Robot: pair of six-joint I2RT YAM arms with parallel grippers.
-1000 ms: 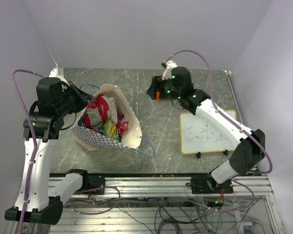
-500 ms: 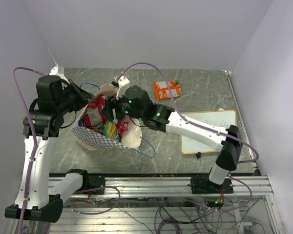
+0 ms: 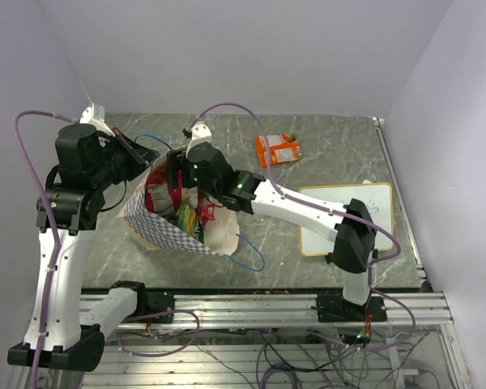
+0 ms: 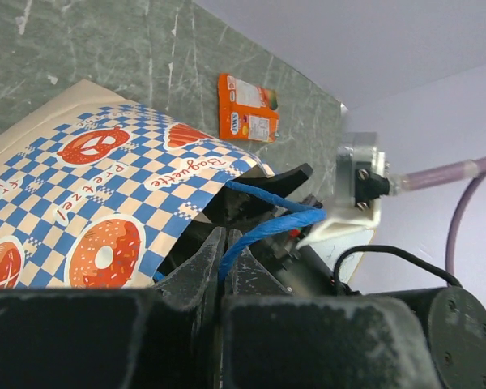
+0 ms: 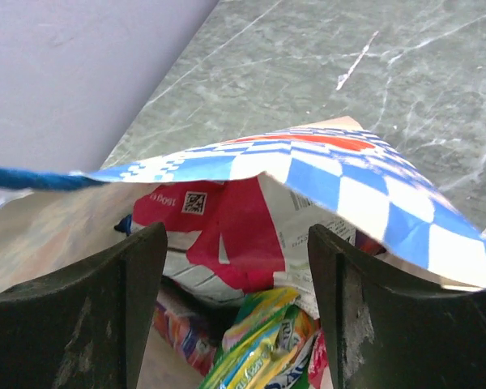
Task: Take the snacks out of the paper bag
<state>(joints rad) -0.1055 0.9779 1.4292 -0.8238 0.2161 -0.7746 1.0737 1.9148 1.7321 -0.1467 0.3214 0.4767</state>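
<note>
The paper bag (image 3: 215, 231) lies tilted on the table with its mouth facing up and to the right. It holds several snacks: a red-and-white packet (image 3: 158, 188) and a green-yellow packet (image 3: 186, 217). My left gripper (image 3: 142, 159) is shut on the bag's blue string handle (image 4: 263, 225) at the left rim and holds the mouth open. My right gripper (image 3: 175, 180) is open at the bag's mouth. Its fingers (image 5: 117, 324) straddle the red-and-white packet (image 5: 227, 235), just above the green-yellow packet (image 5: 279, 340). An orange packet (image 3: 277, 149) lies on the table outside the bag.
A white framed writing board (image 3: 344, 219) lies at the right of the table. The bag's second blue handle (image 3: 248, 256) trails on the table by its base. Walls stand close on the left, back and right.
My right arm has left the orange packet on the far table and swung left to the bag's mouth, gripper open. My left gripper has kept its hold on the handle.
</note>
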